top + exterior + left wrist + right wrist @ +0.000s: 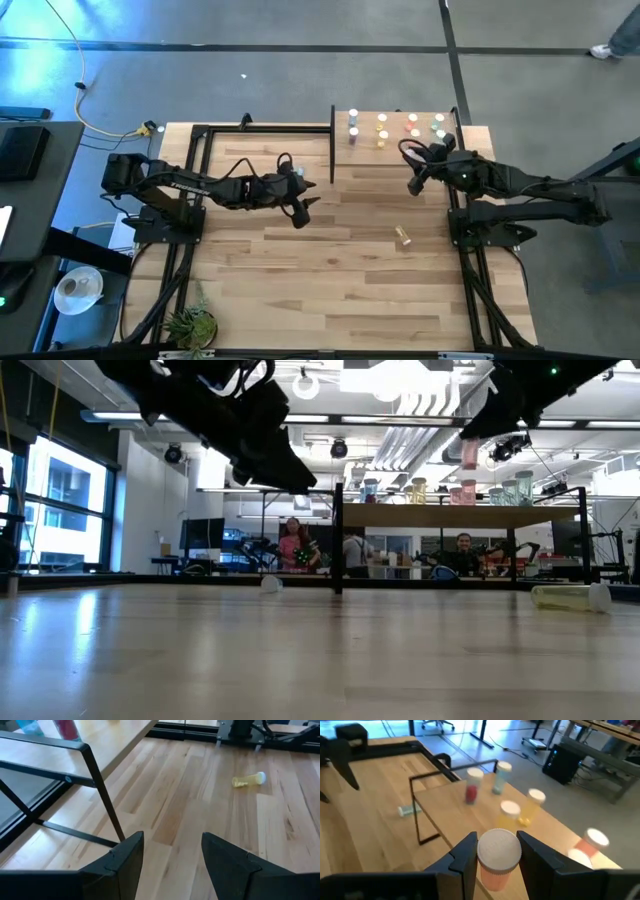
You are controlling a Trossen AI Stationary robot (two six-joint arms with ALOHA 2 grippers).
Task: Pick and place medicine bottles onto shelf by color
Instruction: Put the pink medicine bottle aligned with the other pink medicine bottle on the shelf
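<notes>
Right gripper (495,857), clamped on a red medicine bottle (496,862), hangs above the shelf (400,152) edge. Beyond stand the shelved bottles (530,807). A yellow bottle (404,236) lies on the table. Left gripper (303,208), fingers apart and empty, hovers mid-table.

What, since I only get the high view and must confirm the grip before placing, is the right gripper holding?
Observer: The right gripper is shut on a white-capped bottle with a reddish body.
Operator: Is it clear of the shelf?
Observer: Yes. In the low view it hangs above the shelf board, higher than the caps of the bottles standing there.
Operator: And the left gripper?
Observer: The left gripper is open and empty, above the table.
</notes>
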